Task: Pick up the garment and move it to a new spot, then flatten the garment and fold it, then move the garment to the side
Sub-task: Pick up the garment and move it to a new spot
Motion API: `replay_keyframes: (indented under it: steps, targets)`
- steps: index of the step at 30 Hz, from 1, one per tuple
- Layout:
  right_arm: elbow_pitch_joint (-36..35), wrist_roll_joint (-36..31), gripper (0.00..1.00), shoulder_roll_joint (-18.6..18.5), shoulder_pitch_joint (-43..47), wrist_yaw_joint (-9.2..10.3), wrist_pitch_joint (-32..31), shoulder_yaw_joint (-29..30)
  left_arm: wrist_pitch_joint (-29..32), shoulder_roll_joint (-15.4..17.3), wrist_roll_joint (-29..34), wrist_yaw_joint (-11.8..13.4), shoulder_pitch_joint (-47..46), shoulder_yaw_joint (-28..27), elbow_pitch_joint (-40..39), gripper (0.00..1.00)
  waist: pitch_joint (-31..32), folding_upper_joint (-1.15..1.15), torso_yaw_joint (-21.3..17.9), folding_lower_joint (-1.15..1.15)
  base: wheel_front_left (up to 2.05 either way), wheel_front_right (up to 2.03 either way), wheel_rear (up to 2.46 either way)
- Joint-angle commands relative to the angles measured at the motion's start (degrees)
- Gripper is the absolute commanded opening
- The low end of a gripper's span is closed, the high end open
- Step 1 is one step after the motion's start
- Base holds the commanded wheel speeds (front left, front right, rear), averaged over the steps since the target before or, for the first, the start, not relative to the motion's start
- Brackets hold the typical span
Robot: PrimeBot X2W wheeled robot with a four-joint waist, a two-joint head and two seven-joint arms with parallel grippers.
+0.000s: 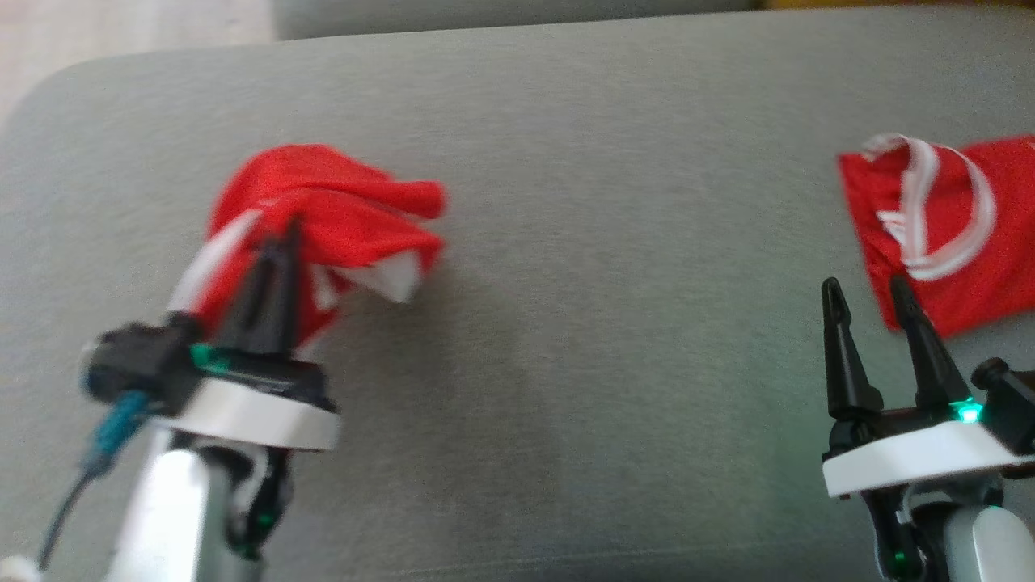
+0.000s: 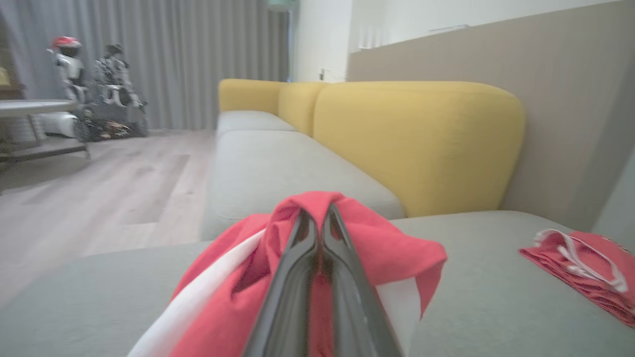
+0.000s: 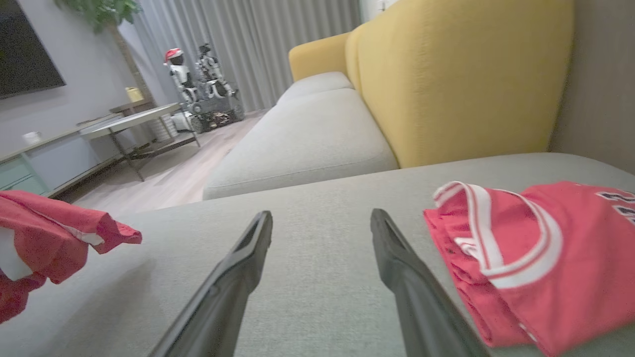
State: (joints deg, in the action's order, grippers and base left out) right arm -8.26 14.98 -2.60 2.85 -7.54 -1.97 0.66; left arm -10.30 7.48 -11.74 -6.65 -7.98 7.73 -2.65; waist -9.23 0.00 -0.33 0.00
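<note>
A red garment (image 1: 331, 214) with white trim hangs bunched from my left gripper (image 1: 287, 234), which is shut on its cloth above the left part of the grey cushion (image 1: 598, 323). In the left wrist view the two dark fingers pinch together inside a fold of the garment (image 2: 392, 253), with my left gripper (image 2: 317, 218) at its peak. My right gripper (image 1: 865, 291) stands open at the lower right with nothing between its fingers, and in its own wrist view my right gripper (image 3: 322, 223) hovers over bare cushion, the lifted garment (image 3: 54, 243) off to the left.
A second red jersey (image 1: 962, 234) with white trim lies folded at the cushion's right edge, just beyond my right fingertips; the jersey (image 3: 536, 258) also lies beside that gripper. A yellow sofa backrest (image 2: 421, 144) and more grey seats lie beyond. Wooden floor, a low table and parked robots (image 2: 94, 89) are further off.
</note>
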Motion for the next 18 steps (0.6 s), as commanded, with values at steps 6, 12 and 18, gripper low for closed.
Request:
replay_keyframes:
  steps: [6, 12, 18]
  targets:
    - [-0.63, 1.68, 1.00, -0.28, -2.63, 0.05, 2.05, -1.83, 0.63, -1.06, 0.42, -0.65, -8.62, 7.49, 4.93, 0.00, -3.56, 0.00, -9.71, 0.00, 0.00, 0.00, 0.00]
    - [0.90, 2.89, 1.00, -0.28, -3.39, 0.05, 3.44, -2.68, 1.69, -0.94, 0.69, -0.81, -12.73, 20.30, 16.13, 0.00, -5.40, 0.00, -13.55, 0.00, 0.00, 0.00, 0.00]
    - [1.98, 3.20, 1.00, -0.28, -3.40, 0.05, 4.42, -2.64, 0.35, -0.74, -1.99, -0.82, -14.04, 26.74, 22.60, 0.45, -5.76, 0.00, -13.96, 0.00, 0.00, 0.00, 0.00]
